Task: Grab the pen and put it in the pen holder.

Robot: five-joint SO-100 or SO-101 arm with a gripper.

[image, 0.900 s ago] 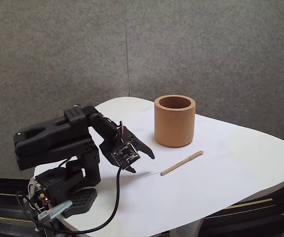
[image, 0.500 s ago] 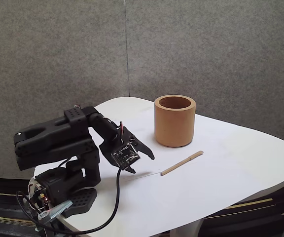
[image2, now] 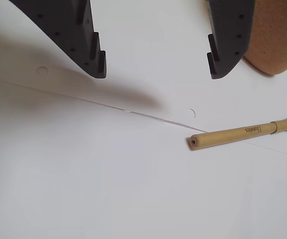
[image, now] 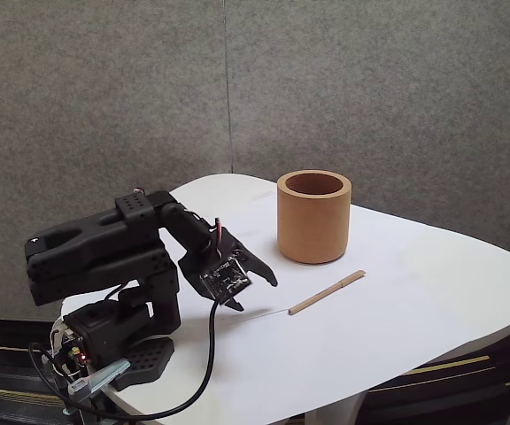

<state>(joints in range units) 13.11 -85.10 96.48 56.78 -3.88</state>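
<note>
The pen (image: 327, 293), a thin light tan stick, lies flat on the white table in front of the pen holder (image: 314, 216), a wide tan-orange cup standing upright. In the wrist view the pen (image2: 242, 134) lies lower right and the pen holder's wall (image2: 278, 35) shows at the top right corner. My black gripper (image: 257, 289) hovers left of the pen, open, with nothing between its fingers. Both fingers (image2: 86, 40) enter the wrist view from the top, and the gripper (image2: 156, 72) stands clear of the pen.
The arm's base (image: 113, 341) sits at the table's left front corner with a black cable (image: 209, 354) looping down. The white table (image: 432, 301) has rounded edges. A grey panel wall (image: 326, 80) stands behind.
</note>
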